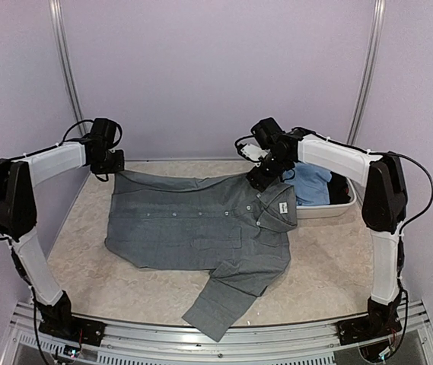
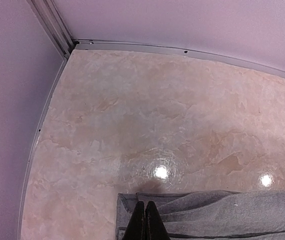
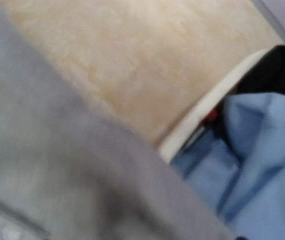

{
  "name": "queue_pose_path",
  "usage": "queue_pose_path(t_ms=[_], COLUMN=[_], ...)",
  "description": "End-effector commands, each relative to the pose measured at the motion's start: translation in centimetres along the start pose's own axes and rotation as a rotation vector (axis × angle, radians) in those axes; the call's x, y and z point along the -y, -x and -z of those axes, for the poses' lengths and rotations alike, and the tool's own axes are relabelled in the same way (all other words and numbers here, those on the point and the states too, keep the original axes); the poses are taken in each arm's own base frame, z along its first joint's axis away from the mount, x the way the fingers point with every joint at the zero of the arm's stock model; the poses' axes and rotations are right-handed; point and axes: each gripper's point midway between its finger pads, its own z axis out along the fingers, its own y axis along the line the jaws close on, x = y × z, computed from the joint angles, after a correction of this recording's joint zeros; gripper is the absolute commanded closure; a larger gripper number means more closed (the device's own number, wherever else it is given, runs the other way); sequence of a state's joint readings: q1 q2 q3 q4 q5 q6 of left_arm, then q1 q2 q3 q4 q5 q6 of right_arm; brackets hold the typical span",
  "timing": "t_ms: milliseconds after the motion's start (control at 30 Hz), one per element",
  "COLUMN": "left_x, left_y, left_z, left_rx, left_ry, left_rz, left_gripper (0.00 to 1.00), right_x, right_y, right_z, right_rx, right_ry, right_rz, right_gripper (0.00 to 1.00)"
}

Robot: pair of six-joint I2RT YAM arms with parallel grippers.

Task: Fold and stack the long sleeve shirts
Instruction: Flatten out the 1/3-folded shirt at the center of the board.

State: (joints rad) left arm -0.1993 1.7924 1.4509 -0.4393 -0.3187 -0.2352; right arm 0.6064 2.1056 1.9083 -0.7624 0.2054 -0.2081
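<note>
Inspector: How is the slate grey shirt [image 1: 193, 224] laid, and of what stuff is it seen to be?

Observer: It is spread flat and crosswise on the table [image 1: 338, 266]. A soft, finely woven cloth with a matte face is shown. Its collar [image 1: 281, 204] is turned to the right, and a small white label is seen on it. A row of pale buttons is seen down the front, with chest pockets beside it. One long sleeve [image 1: 224, 300] is trailed toward the near edge.

Inspector: And the tabletop?

Observer: A smooth, glossy surface marbled in beige and cream is shown. Lamp glints are mirrored in it in the left wrist view.

Inspector: What is gripped?

Observer: The left gripper [image 1: 112, 172] is set at the far left corner of the hem. Its thin black fingers [image 2: 139, 222] are pressed tight together, and the stitched hem edge is pinched there. The right gripper [image 1: 260, 176] is placed at the far shoulder, just beside the collar. Whether its jaws are parted or clenched cannot be told, since its own view is blurred and no finger is made out.

Inspector: The second shirt?

Observer: The light blue shirt [image 1: 311, 185] is bundled in rumpled folds inside the white oval plastic basin [image 1: 326, 213]. The basin is stood at the far right, just beside the collar, and its smooth rounded rim is seen in the right wrist view.
</note>
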Motion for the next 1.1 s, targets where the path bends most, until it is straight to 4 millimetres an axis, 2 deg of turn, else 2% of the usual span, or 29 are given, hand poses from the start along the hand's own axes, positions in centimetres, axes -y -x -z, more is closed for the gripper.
queue_pose_path(t_ms=[0, 67, 133, 200, 267, 300, 367, 400, 433, 533, 633, 700, 767, 867, 1000, 1067], left_x=[0.0, 0.2, 0.1, -0.1, -0.2, -0.1, -0.1, 0.0, 0.3, 1.7, 2.7, 3.3, 4.2, 7.4, 12.0, 13.4], left_y=[-0.8, -0.9, -0.7, -0.2, 0.5, 1.4, 1.6, 2.4, 2.5, 3.1, 2.2, 0.9, -0.2, -3.2, -9.9, -13.3], left_z=[-3.7, -5.0, -5.9, -6.2, -5.4, -4.2, -2.4, -0.6, 0.5, 4.5, 6.6, 7.3, 8.7, 10.4, 12.8, 14.0], left_rx=[-0.038, -0.054, -0.063, -0.057, -0.035, -0.009, 0.022, 0.061, 0.083, 0.149, 0.151, 0.140, 0.140, 0.090, -0.017, -0.082], left_ry=[0.018, 0.016, 0.021, 0.037, 0.034, 0.024, 0.026, 0.019, 0.022, -0.006, -0.064, -0.074, -0.072, -0.161, -0.340, -0.433], left_rz=[0.018, 0.014, 0.018, 0.022, 0.030, 0.035, 0.026, 0.025, 0.015, -0.005, -0.007, -0.047, -0.095, -0.179, -0.282, -0.290], left_gripper=[0.93, 0.80, 0.53, 0.30, 0.16, 0.12, 0.02, 0.01, 0.01, 0.01, 0.01, 0.01, 0.01, 0.01, 0.01, 0.01], right_x=[-1.1, -3.3, -6.2, -8.6, -10.2, -11.1, -12.3, -13.1, -13.8, -16.9, -19.7, -20.2, -19.6, -19.9, -20.4, -20.5], right_y=[1.0, -0.1, -2.0, -4.6, -7.8, -9.2, -11.6, -13.2, -13.8, -14.4, -15.2, -16.4, -17.4, -17.9, -18.4, -18.9], right_z=[7.2, 9.1, 10.5, 11.3, 11.4, 11.4, 11.9, 11.7, 11.8, 12.7, 12.7, 11.7, 10.5, 9.4, 8.2, 7.7], right_rx=[0.101, 0.105, 0.084, 0.044, -0.009, -0.026, -0.038, -0.060, -0.060, -0.039, -0.056, -0.105, -0.144, -0.165, -0.177, -0.194], right_ry=[-0.033, 0.008, 0.076, 0.137, 0.193, 0.229, 0.290, 0.323, 0.355, 0.497, 0.545, 0.529, 0.467, 0.460, 0.464, 0.457], right_rz=[0.031, 0.053, 0.069, 0.073, 0.046, 0.037, 0.017, 0.017, 0.012, 0.013, 0.034, 0.032, 0.021, 0.022, 0.036, 0.048], right_gripper=[0.18, 0.17, 0.18, 0.19, 0.21, 0.22, 0.23, 0.23, 0.23, 0.25, 0.25, 0.27, 0.27, 0.29, 0.30, 0.32])
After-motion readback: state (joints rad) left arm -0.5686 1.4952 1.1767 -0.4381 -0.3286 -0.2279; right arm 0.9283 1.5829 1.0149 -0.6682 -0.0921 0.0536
